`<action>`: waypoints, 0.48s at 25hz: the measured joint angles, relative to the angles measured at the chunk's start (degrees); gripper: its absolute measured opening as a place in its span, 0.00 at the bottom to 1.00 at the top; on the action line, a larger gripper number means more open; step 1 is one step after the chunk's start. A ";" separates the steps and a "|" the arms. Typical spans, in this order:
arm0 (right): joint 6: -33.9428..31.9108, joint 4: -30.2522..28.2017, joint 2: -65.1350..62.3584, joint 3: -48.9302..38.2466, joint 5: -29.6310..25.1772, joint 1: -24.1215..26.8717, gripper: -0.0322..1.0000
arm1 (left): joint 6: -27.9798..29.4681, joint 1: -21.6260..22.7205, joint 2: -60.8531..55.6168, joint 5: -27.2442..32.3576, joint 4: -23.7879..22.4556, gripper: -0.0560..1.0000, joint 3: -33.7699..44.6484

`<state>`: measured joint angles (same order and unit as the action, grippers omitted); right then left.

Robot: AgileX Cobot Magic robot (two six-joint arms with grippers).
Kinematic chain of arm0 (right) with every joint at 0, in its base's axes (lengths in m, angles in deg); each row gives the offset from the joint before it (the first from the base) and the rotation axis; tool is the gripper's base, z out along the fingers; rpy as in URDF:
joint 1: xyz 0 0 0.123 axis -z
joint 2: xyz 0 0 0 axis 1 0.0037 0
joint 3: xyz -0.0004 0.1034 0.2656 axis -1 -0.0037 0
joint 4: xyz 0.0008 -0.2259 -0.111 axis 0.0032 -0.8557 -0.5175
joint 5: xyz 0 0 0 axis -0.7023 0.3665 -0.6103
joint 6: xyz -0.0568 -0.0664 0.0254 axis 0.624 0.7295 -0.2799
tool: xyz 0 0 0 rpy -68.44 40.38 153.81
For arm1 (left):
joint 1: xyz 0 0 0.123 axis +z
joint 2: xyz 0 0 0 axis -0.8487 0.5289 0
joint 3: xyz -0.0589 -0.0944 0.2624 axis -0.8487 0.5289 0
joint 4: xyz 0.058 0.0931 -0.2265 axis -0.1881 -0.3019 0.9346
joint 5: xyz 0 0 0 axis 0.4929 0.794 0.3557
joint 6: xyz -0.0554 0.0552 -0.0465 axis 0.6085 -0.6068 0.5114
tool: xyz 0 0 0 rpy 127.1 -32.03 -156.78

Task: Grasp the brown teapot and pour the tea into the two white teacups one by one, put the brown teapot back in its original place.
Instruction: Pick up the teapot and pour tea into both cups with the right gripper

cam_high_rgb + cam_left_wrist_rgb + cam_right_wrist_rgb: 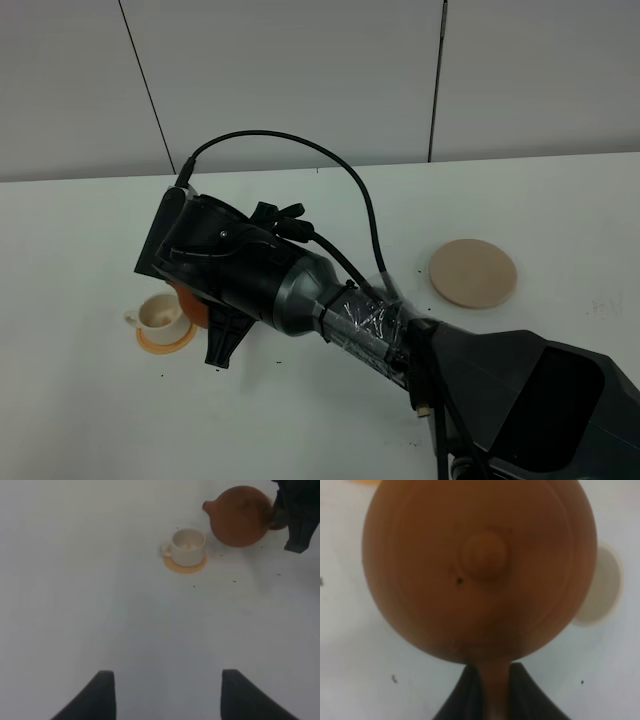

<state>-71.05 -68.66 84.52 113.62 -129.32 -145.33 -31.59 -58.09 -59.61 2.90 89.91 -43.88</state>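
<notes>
Brown teapot [480, 570], the only one, fills the right wrist view with its lid knob [484, 555] facing the lens. The right gripper [492, 684] has its jaws clamped on the loop handle. The pot is just beside one white teacup [188, 545] on an orange saucer [185, 565]; the cup's inside looks pale. The cup's white rim [600, 587] peeks from behind the pot. From above, the right arm [270, 280] covers the pot. One beige coaster [473, 273] lies well apart on the white surface [560, 200]. The left gripper [165, 695] hovers, jaws apart.

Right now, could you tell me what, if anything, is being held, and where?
The right gripper holds the brown teapot by its handle, pinched between its fingers; the left gripper is empty.
</notes>
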 joint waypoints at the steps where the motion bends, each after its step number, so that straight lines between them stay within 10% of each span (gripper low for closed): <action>1: 0.26 -0.06 0.02 0.05 0.43 -0.14 0.12 | 0.00 0.00 0.00 0.00 0.00 0.56 0.00; 12: 6.02 -1.19 0.02 0.06 1.87 -0.25 0.12 | 0.01 0.00 0.00 0.00 0.00 0.56 0.00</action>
<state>-65.03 -69.85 84.54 113.69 -127.45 -145.59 -31.57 -58.09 -59.61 2.90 89.91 -43.88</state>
